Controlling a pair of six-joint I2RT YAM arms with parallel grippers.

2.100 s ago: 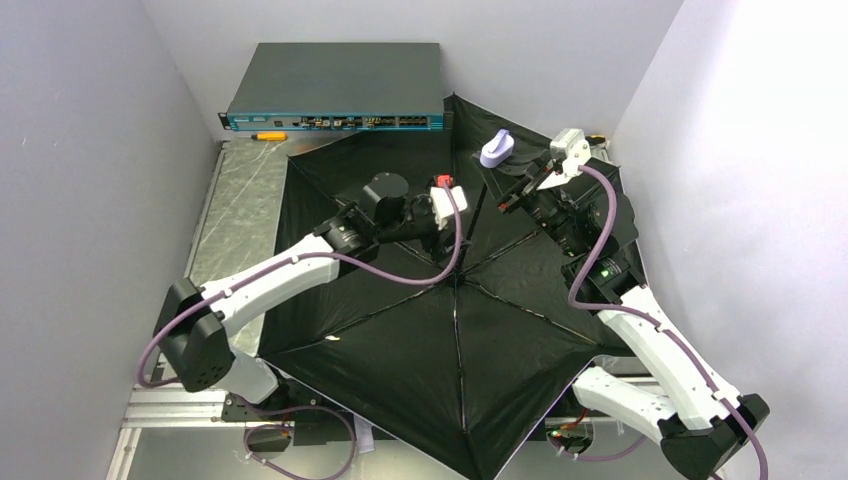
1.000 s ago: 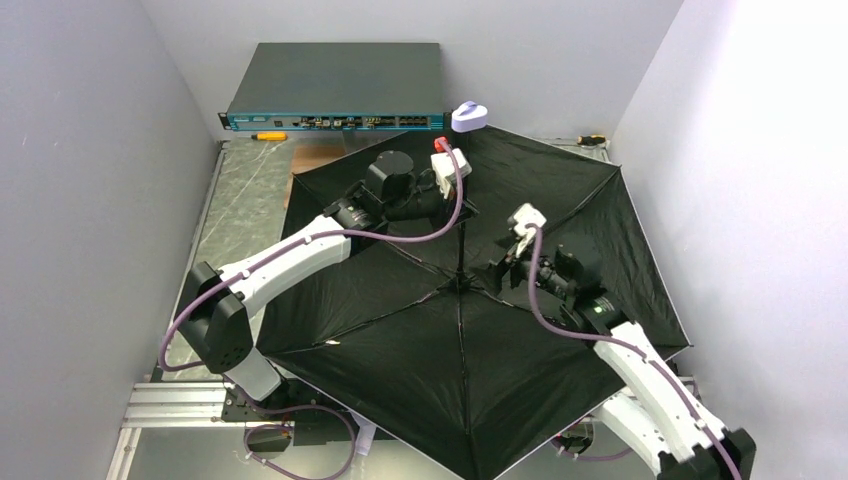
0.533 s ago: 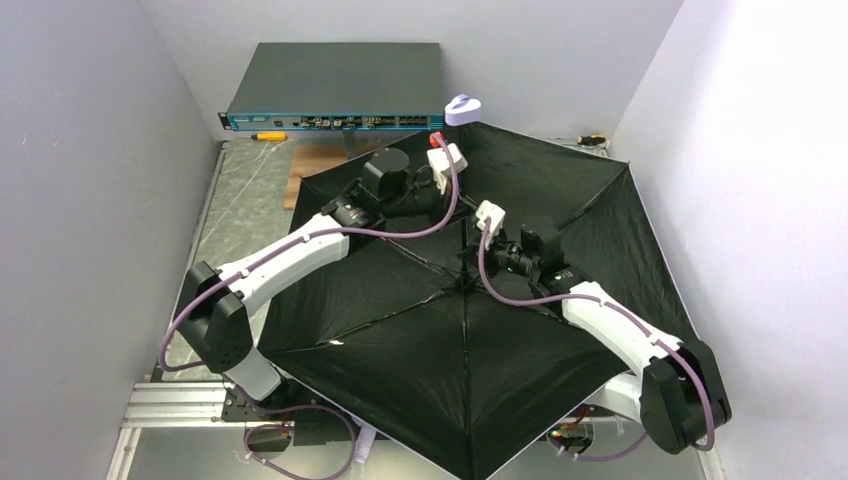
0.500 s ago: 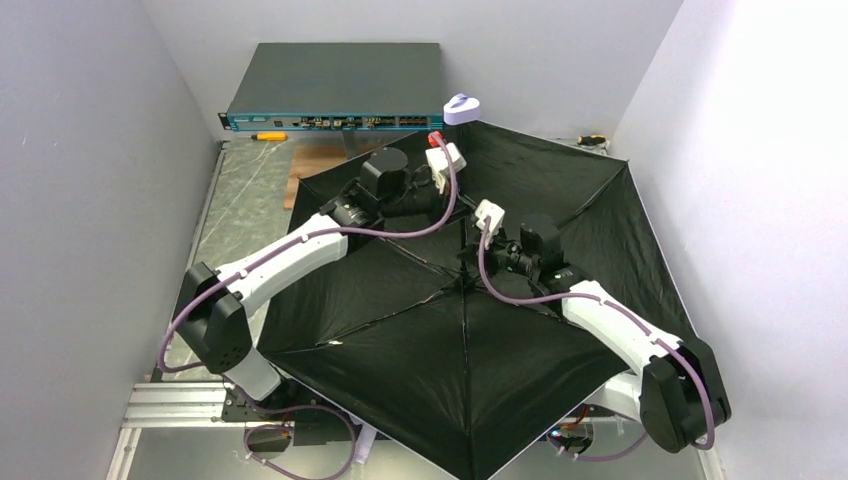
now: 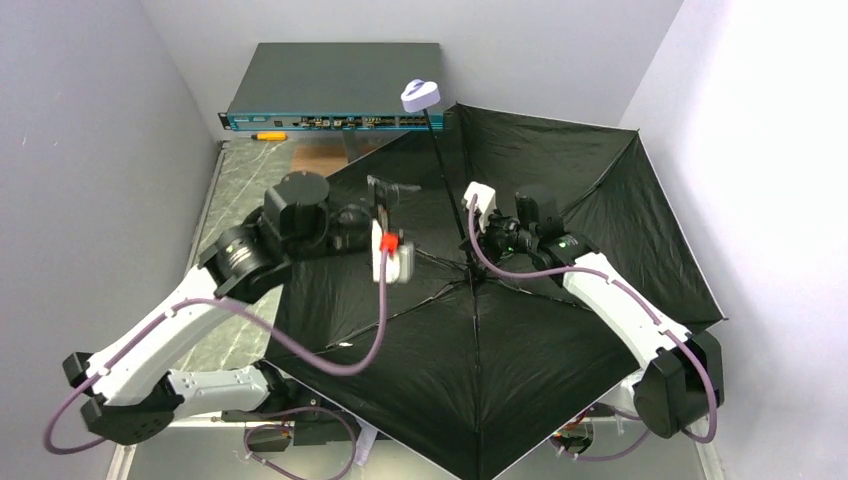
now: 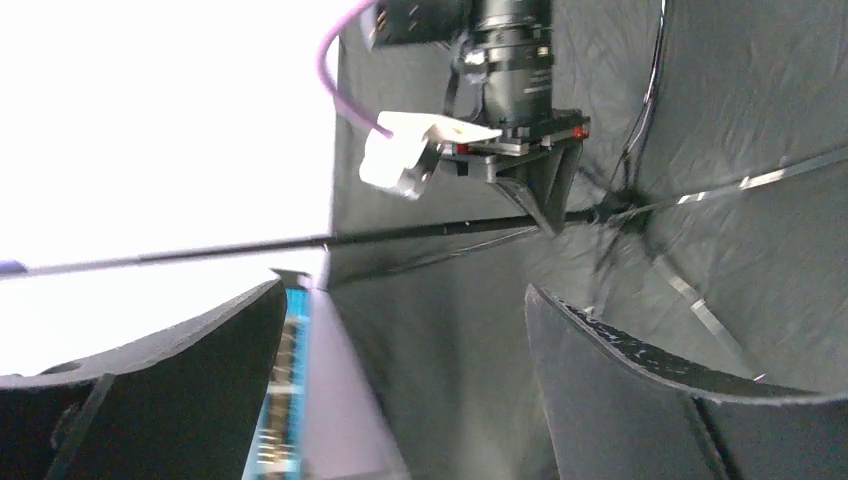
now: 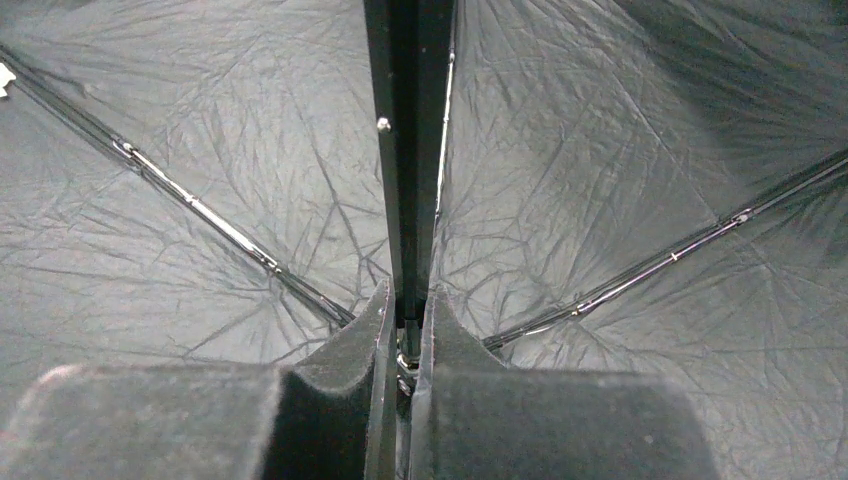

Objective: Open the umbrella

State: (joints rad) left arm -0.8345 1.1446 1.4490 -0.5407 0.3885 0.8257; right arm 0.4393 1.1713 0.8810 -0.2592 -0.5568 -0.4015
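The umbrella (image 5: 560, 200) lies spread wide, black lining (image 7: 200, 150) and ribs facing up. Its thin black shaft (image 5: 445, 170) rises from the hub to the lilac knob handle (image 5: 420, 95) at the back. My right gripper (image 5: 481, 243) is shut on the shaft just above the hub; in the right wrist view its fingers (image 7: 405, 310) pinch the shaft (image 7: 405, 150). My left gripper (image 5: 392, 200) stands open left of the shaft and apart from it. Between its wide fingers (image 6: 400, 330) there is nothing; the shaft (image 6: 300, 243) crosses beyond them.
A dark network switch (image 5: 335, 85) with a blue front stands at the back, also showing blurred in the left wrist view (image 6: 285, 400). A yellow-handled screwdriver (image 5: 268, 135) and a wooden board (image 5: 320, 158) lie before it. Grey walls close in left and right.
My left gripper opened, let go of the shaft and drew back to the left. My right gripper shut on the shaft near the hub. The knob handle swung left and up.
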